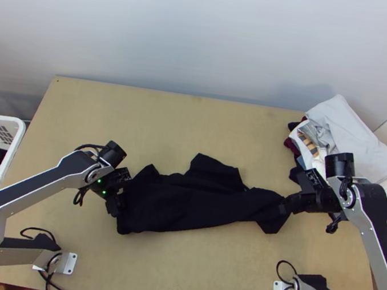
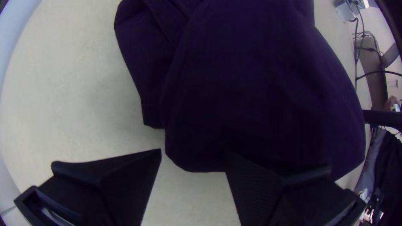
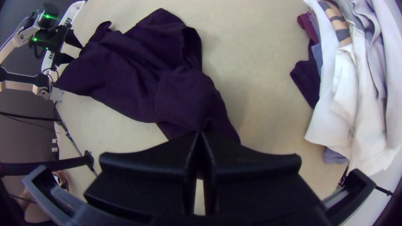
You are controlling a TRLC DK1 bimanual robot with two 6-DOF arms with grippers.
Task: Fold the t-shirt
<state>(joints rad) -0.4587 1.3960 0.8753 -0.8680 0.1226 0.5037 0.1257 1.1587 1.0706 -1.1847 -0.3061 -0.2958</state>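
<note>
A black t-shirt [image 1: 185, 201] lies bunched lengthwise across the middle of the table, with a flap sticking out toward the far side. At its left end is my left gripper [image 1: 118, 198]; in the left wrist view the left gripper [image 2: 192, 161] stands open beside the dark cloth [image 2: 259, 83], one finger against its edge. My right gripper [image 1: 287, 206] is at the shirt's right end. The right wrist view has the right gripper [image 3: 200, 136] shut on a pinch of the t-shirt [image 3: 138, 79], the fingertips together on the cloth.
A pile of white and coloured garments [image 1: 356, 136] lies at the table's far right corner, close to the right arm. A white basket [image 1: 13, 148] holding clothes stands left of the table. Bare tabletop [image 1: 140, 114] extends beyond the shirt.
</note>
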